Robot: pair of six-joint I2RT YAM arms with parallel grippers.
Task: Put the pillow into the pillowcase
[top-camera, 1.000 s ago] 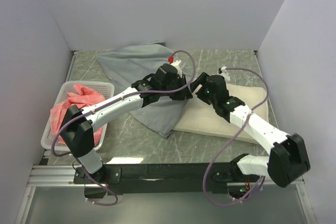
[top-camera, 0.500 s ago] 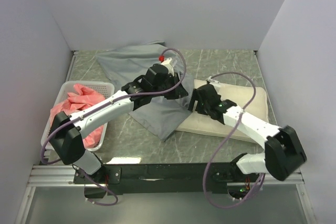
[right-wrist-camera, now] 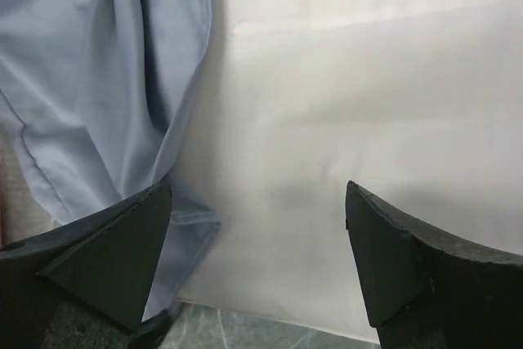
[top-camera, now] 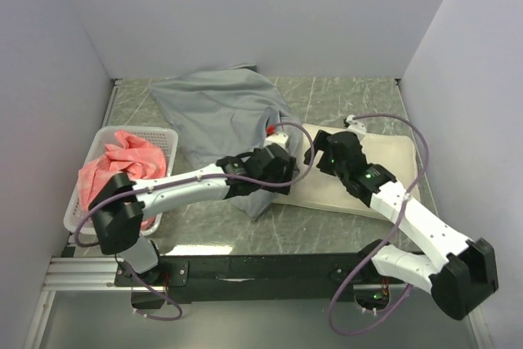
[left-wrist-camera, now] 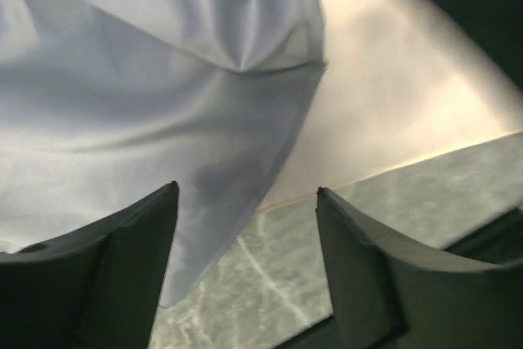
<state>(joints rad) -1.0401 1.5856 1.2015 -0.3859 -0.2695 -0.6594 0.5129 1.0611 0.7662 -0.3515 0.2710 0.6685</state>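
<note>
The grey pillowcase (top-camera: pixel 216 108) lies spread on the table, and its lower corner lies over the left end of the cream pillow (top-camera: pixel 384 173). My left gripper (top-camera: pixel 288 171) hovers at that corner. In the left wrist view it (left-wrist-camera: pixel 247 194) stands open, with nothing between its fingers; the pillowcase (left-wrist-camera: pixel 122 104) and the pillow (left-wrist-camera: pixel 384 96) lie beyond it. My right gripper (top-camera: pixel 317 151) is over the pillow's left end. The right wrist view shows it (right-wrist-camera: pixel 257 190) open and empty above the pillow (right-wrist-camera: pixel 351 96), with the pillowcase edge (right-wrist-camera: pixel 82 79) to its left.
A white lattice basket (top-camera: pixel 102 138) with a pink-red cloth (top-camera: pixel 122 165) stands at the left edge. Walls close the table on the left, back and right. Green marbled tabletop (top-camera: pixel 327 100) shows behind the pillow and in front of it (left-wrist-camera: pixel 286 275).
My left gripper has opened and let go of the pillowcase. The left arm has come down and nearer. The right gripper has shifted a little right over the pillow.
</note>
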